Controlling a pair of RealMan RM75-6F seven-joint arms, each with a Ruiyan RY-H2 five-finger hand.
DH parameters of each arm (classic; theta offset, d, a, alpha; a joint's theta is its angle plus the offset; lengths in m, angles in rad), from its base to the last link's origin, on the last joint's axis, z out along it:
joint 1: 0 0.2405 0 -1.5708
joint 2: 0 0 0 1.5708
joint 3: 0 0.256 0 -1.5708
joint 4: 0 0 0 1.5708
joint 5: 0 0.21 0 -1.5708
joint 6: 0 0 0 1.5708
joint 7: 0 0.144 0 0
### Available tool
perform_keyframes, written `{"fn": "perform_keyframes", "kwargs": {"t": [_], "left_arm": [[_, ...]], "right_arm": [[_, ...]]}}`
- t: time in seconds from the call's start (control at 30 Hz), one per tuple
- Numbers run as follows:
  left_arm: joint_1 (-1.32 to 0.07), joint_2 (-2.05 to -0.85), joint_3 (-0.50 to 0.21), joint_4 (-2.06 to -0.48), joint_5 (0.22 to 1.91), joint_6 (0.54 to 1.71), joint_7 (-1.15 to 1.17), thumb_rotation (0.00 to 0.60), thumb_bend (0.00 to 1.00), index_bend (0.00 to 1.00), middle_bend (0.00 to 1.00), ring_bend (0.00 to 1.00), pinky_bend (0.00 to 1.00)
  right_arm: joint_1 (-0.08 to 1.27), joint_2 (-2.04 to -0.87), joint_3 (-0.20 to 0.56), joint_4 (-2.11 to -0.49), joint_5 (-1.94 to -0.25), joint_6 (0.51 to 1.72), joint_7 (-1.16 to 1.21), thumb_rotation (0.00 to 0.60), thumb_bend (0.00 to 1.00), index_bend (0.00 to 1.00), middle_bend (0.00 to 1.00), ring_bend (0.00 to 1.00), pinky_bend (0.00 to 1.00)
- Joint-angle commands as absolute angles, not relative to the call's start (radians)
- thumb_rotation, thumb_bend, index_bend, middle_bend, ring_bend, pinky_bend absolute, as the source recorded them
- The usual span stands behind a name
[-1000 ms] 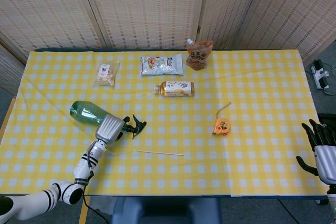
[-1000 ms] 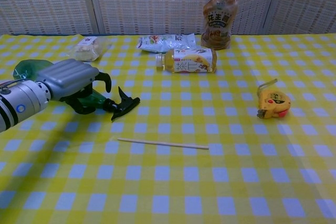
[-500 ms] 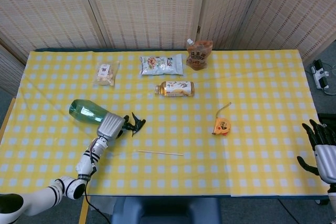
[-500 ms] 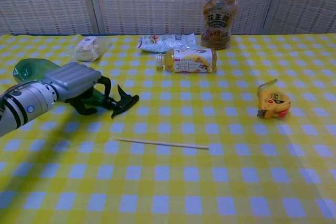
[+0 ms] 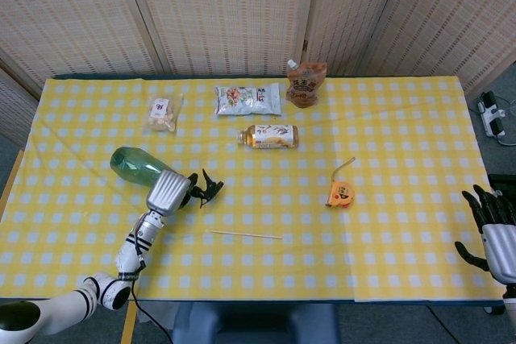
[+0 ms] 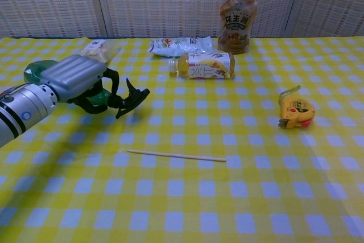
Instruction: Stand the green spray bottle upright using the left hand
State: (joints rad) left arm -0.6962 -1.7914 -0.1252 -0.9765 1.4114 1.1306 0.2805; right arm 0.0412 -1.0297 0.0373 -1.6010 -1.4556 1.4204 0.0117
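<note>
Green spray bottle (image 6: 40, 69) gripped by left robot hand (image 6: 77, 81), tilted.

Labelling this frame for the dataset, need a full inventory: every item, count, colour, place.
green spray bottle: 1, green with black trigger head, left side, gripped and lifted
snack packet: 1, clear, far left
snack bag: 1, white printed, far centre
tea bottle: 1, amber with label, lying at centre
spouted pouch: 1, brown-orange, standing at far centre
tape measure: 1, yellow, right of centre
stick: 1, pale, near centre
tablecloth: 1, yellow-white check
left hand: holds the spray bottle
right hand: open, off the table's right edge
</note>
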Motion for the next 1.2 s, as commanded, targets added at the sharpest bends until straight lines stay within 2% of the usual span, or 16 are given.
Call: {"fn": "perform_keyframes", "kwargs": {"t": [0.03, 0.4, 0.6, 0.8, 1.2], "left_arm": [[-0.683, -1.779, -0.13, -1.001, 1.432, 1.178, 0.261, 0.6, 0.4, 0.74, 1.0, 1.0, 1.0], [-0.639, -1.682, -0.221, -1.151, 1.422, 1.332, 0.193, 0.6, 0.43, 0.75, 1.0, 1.0, 1.0], [-0.6, -1.563, -0.264, -1.342, 1.392, 1.358, 0.122, 0.6, 0.45, 0.75, 1.0, 1.0, 1.0], [-0.551, -1.456, -0.256, -1.522, 1.355, 1.341, 0.064, 0.6, 0.48, 0.76, 1.0, 1.0, 1.0], [-0.51, -1.229, -0.304, -1.916, 1.112, 1.229, 0.12, 0.6, 0.49, 0.76, 1.0, 1.0, 1.0]], "right_arm": [[0.04, -1.029, 0.036, -1.603, -1.46, 1.425, 0.014, 0.6, 0.31, 0.0, 0.0, 0.0, 0.0], [0.03, -1.023, 0.028, -1.611, -1.487, 1.45, 0.027, 0.6, 0.31, 0.0, 0.0, 0.0, 0.0], [0.015, -1.022, 0.027, -1.617, -1.505, 1.487, 0.034, 0.6, 0.31, 0.0, 0.0, 0.0, 0.0], [0.006, -1.023, 0.022, -1.618, -1.533, 1.516, 0.043, 0.6, 0.31, 0.0, 0.0, 0.0, 0.0], [0.015, -1.03, 0.016, -1.62, -1.543, 1.498, 0.028, 0.6, 0.31, 0.0, 0.0, 0.0, 0.0]]}}
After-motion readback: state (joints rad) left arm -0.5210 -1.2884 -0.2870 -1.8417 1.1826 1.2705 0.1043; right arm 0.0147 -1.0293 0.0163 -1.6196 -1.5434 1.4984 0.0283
